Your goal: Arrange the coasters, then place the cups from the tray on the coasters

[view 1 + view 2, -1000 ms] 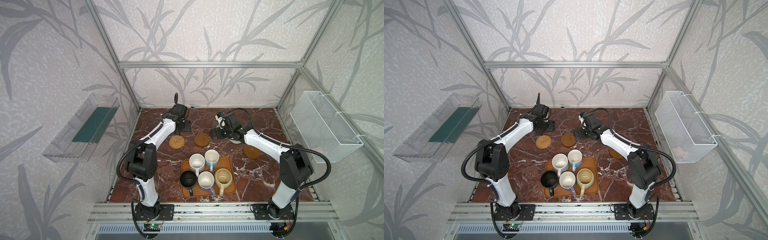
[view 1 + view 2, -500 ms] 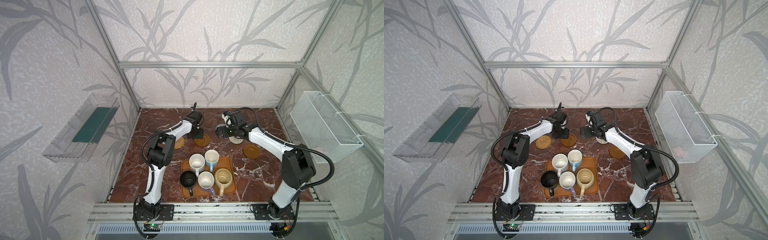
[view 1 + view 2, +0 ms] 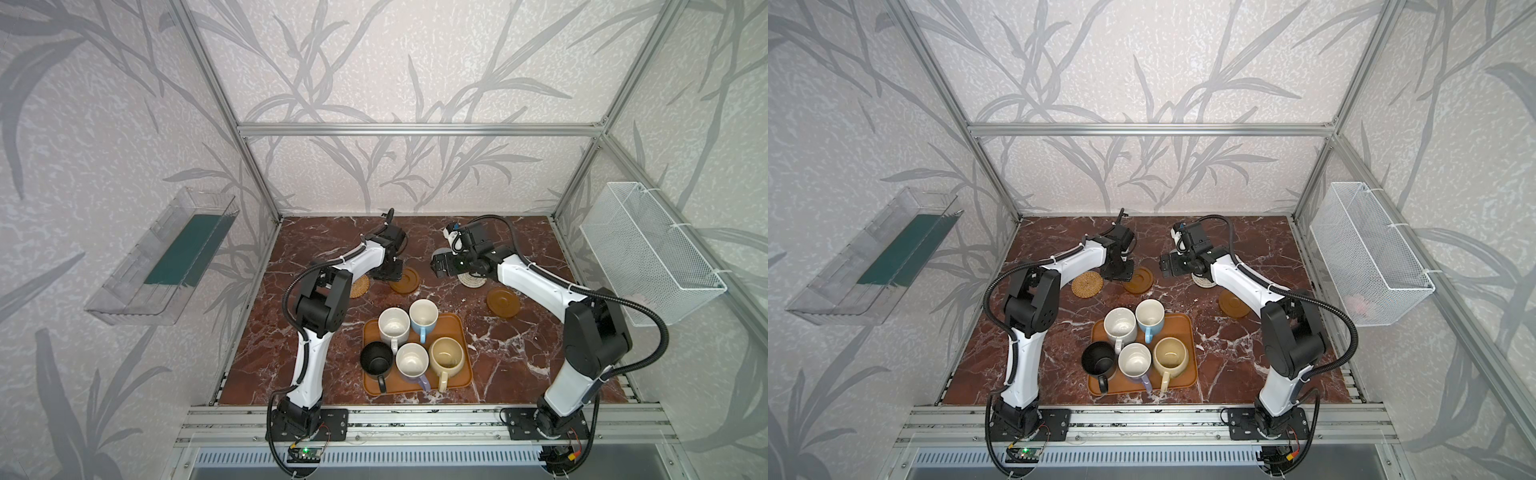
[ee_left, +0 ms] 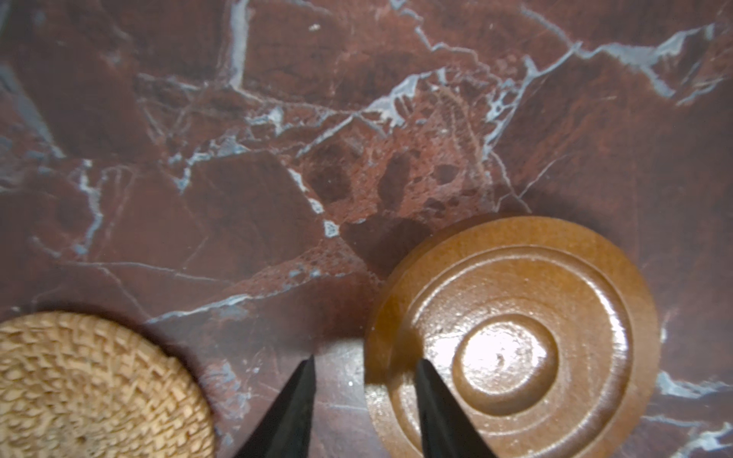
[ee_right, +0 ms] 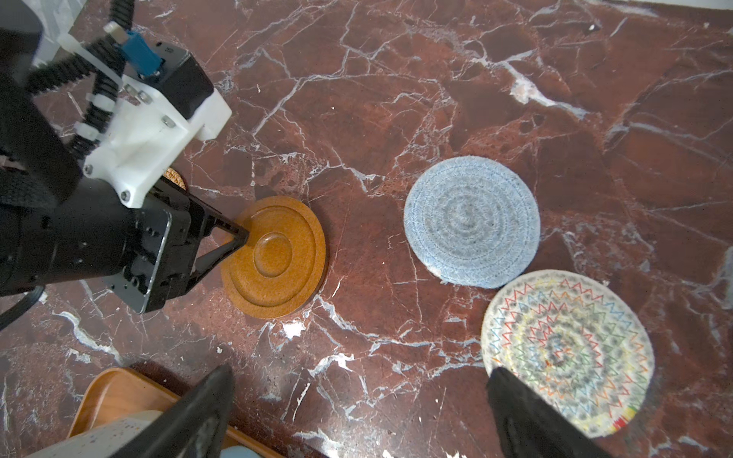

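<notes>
**Worktop** [image 3: 316, 249]: red-brown marble with white veins; carries every item below.

**Tray** [image 3: 455, 328]: orange-brown, low rim, front centre of the worktop. It holds five upright mugs, handles turned toward the front edge.
- white mug [image 3: 393, 325] and light blue mug [image 3: 423, 312]: back row, side by side.
- black mug [image 3: 376, 359], lavender mug [image 3: 411, 360], cream-yellow mug [image 3: 446, 353]: front row.

**Coasters**: five, flat on the worktop behind the tray, none bearing a mug.
- tan rattan coaster [image 3: 360, 286]: leftmost, partly covered by the left arm in a top view.
- brown coaster [image 4: 511, 337]: smooth, ringed; near the rattan one but apart from it.
- grey-blue woven coaster [image 5: 472, 222]: right of centre, mostly hidden under the right arm in both top views.
- cream woven coaster [image 5: 567, 349]: coloured zigzag pattern; just beside the grey-blue one, edges meeting or nearly so.
- second brown coaster [image 3: 503, 302]: farthest right, well apart from the others.

**Left hand** [image 4: 365, 359]: low at the brown coaster, fingers apart and straddling its rim. One fingertip [image 4: 426, 368] is over the disc, the other over bare worktop with a gap to the rim; not clamped.

**Right hand** [image 5: 361, 370]: fingers spread wide, holding nothing, above the worktop. One fingertip overlaps the cream woven coaster's edge in the right wrist view; contact cannot be told.
</notes>
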`<act>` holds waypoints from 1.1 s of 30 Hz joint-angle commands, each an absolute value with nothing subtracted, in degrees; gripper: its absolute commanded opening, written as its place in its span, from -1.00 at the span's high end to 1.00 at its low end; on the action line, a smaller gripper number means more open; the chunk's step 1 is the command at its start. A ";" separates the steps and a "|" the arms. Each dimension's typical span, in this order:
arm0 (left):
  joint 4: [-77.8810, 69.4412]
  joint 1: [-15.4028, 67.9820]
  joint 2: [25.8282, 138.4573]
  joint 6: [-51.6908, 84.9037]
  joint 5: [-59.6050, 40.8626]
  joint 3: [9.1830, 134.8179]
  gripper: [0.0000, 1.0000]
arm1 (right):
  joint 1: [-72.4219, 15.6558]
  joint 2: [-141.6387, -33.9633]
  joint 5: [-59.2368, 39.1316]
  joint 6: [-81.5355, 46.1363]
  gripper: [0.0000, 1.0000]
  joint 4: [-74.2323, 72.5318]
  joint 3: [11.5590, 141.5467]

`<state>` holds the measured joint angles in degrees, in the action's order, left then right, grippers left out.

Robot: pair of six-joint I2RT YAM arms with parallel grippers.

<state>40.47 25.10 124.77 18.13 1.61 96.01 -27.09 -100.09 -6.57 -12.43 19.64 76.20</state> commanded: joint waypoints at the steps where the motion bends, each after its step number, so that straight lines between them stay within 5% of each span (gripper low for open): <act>1: 44.52 25.15 122.51 19.16 6.53 94.52 0.15 | -26.88 -98.26 -7.38 -12.51 -0.98 20.22 75.56; 33: 44.11 23.60 118.01 19.16 9.19 91.93 0.16 | -26.72 -101.56 -8.42 -12.40 -0.98 21.28 78.11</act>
<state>44.25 23.88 120.18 18.65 9.34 91.98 -27.07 -100.27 -8.19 -13.39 19.77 76.14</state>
